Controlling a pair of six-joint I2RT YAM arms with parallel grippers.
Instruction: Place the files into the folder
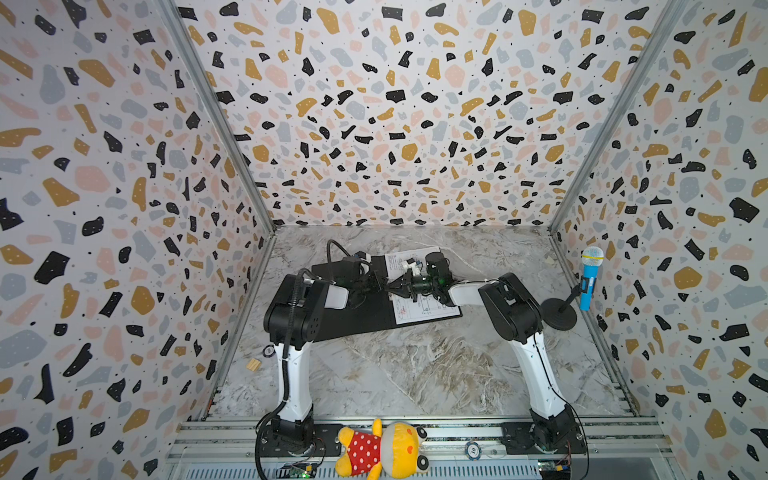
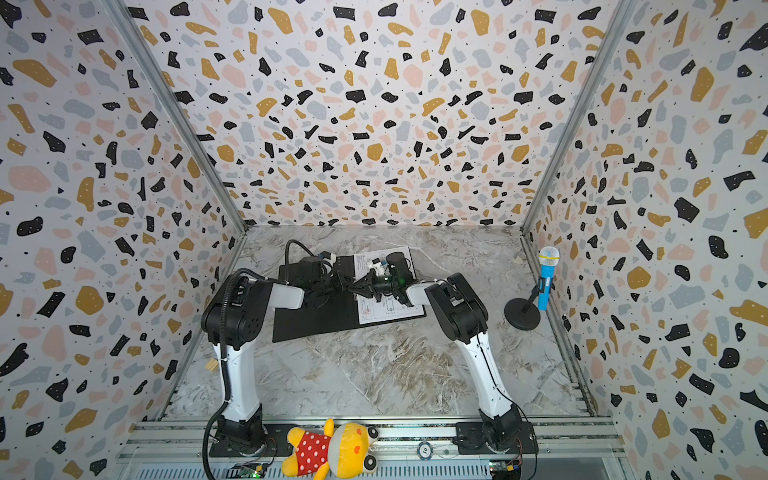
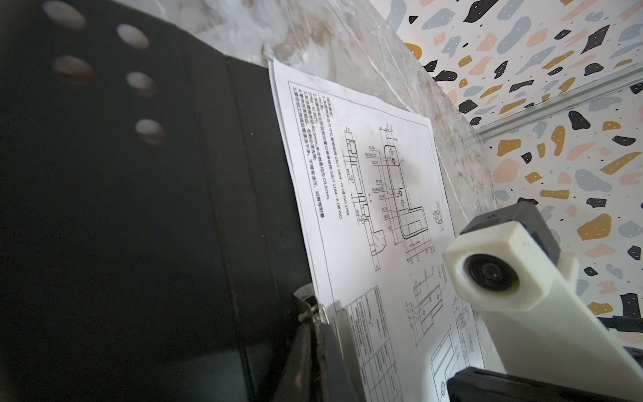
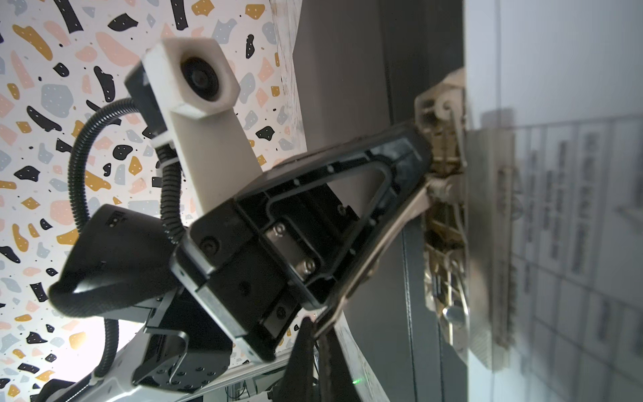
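Black inside up, the folder (image 1: pixel 353 316) is lying open toward the tabletop's (image 1: pixel 415 374) far edge, midway along. At its spine the left gripper (image 4: pixel 422 156) is resting closed against the clip (image 4: pixel 445 195). The right gripper (image 4: pixel 315 344) is apparently pinching the raised lever (image 4: pixel 375 257). On the folder's right half the files (image 1: pixel 419 311) are lying. The clamping step is in hand, and the lever needs lowering next.

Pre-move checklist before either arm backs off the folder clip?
1. Folder open, black inside up: ok.
2. Drawing sheet lying inside it, beside the spine: ok.
3. Second sheet beneath it: cannot tell.
4. Left gripper shut, tips at the metal clip: ok.
5. Right gripper shut: ok; holding the clip's lever: cannot tell.
6. Clip clamped over the sheet edge: cannot tell.
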